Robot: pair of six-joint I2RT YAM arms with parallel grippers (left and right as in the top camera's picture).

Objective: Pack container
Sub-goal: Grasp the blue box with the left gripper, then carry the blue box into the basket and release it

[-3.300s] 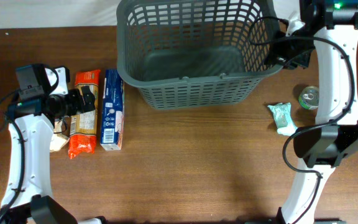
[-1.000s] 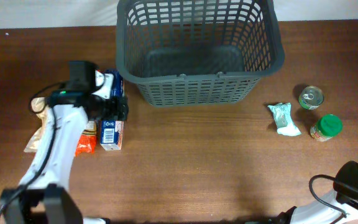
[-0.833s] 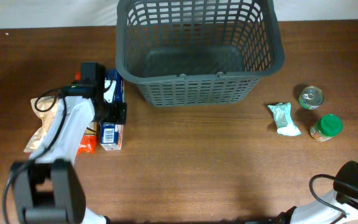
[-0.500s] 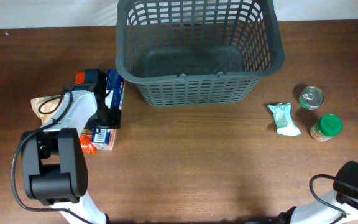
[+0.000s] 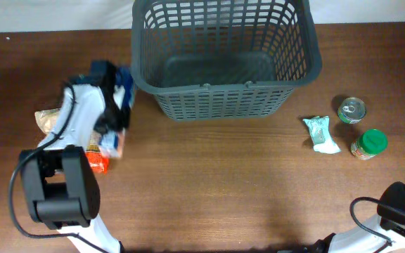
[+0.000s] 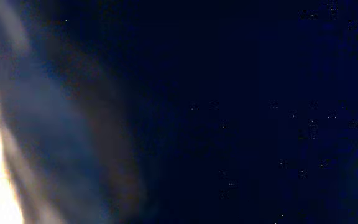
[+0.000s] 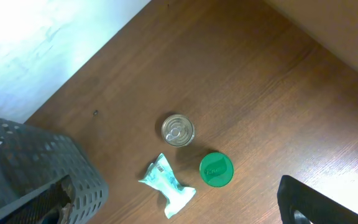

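1. Container (image 5: 223,105): dk grey basket, far centre of table, open top up, nothing seen inside, so ready for loading.
2. Left gripper (image 5: 116,112): over blue box (image 5: 124,90), just left of basket. Wrist view is all dk-blue blur, jaws pinching the box. Box prob. first pick, being nearest basket.
3. Orange pkt (image 5: 97,164), tan bag (image 5: 46,119): on table beside box, left arm's side.
4. Can (image 5: 351,110), green-lid jar (image 5: 369,143), teal pkt (image 5: 320,133): grouped right of basket, right arm's side.
5. Right gripper (image 7: 312,202): held high; jaws wide open, empty.
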